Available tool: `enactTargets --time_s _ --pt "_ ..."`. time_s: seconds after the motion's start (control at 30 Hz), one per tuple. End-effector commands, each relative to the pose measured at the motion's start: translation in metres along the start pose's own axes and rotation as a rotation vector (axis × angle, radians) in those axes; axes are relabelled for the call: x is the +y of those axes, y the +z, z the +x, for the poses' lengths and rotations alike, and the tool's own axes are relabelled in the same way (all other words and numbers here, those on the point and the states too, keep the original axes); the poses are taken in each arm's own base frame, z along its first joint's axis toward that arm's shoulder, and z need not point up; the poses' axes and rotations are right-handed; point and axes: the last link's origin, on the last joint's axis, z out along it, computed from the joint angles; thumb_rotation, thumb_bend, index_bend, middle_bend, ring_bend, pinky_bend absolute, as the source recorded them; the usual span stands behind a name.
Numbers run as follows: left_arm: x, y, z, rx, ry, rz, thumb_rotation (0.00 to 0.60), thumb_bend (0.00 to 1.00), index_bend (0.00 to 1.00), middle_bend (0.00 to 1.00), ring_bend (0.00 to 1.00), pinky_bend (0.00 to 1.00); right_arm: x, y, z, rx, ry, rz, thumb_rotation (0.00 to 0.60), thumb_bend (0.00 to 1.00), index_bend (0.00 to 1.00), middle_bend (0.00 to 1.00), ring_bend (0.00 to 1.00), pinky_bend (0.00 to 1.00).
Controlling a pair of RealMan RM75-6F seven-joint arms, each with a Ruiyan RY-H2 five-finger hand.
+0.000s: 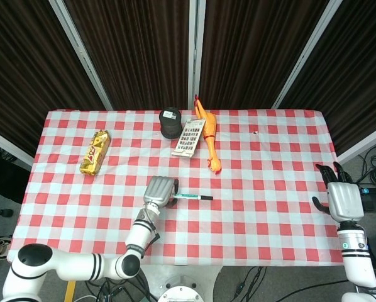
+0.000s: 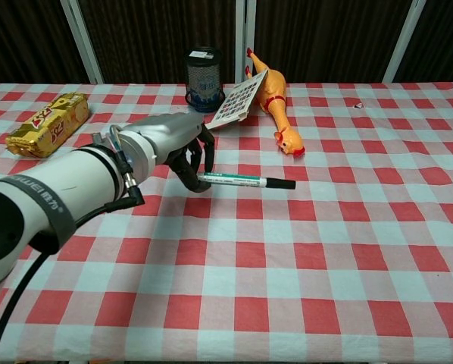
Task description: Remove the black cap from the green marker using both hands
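The head view looks steeply down from high above the robot, far enough back to take in the whole checked surface (image 1: 270, 163), the dark curtains behind it and the floor at both sides. The chest view sits low at the near edge and faces forward across the surface (image 2: 363, 250), much closer, cutting off its left and right ends. Both views share the middle of the surface, from the near edge to the back.
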Motion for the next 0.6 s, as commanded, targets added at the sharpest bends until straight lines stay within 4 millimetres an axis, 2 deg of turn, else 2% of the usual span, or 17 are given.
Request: enactTargets --time_s 0.03,0.13,0.3,0.6 --pt "0.001 0.000 0.008 0.023 -0.039 -0.009 0.600 0.45 0.63 0.66 1.00 1.00 -0.003 0.003 -0.003 -0.008 0.003 0.013 0.600 0.16 0.14 0.19 0.00 0.20" --pt "0.003 0.000 0.016 0.042 -0.065 -0.018 0.600 0.45 0.64 0.66 1.00 1.00 -0.010 0.009 -0.008 -0.024 0.000 0.042 0.600 0.16 0.15 0.20 0.00 0.20" --pt "0.004 0.001 0.027 0.059 -0.078 -0.016 0.600 0.45 0.64 0.66 1.00 1.00 -0.034 0.023 -0.019 -0.052 0.010 0.112 0.600 0.16 0.18 0.22 0.02 0.21" --pt "0.015 0.000 0.035 0.069 -0.085 -0.022 0.600 0.45 0.64 0.66 1.00 1.00 -0.103 0.046 -0.018 -0.060 0.026 0.294 0.600 0.16 0.20 0.25 0.03 0.22"
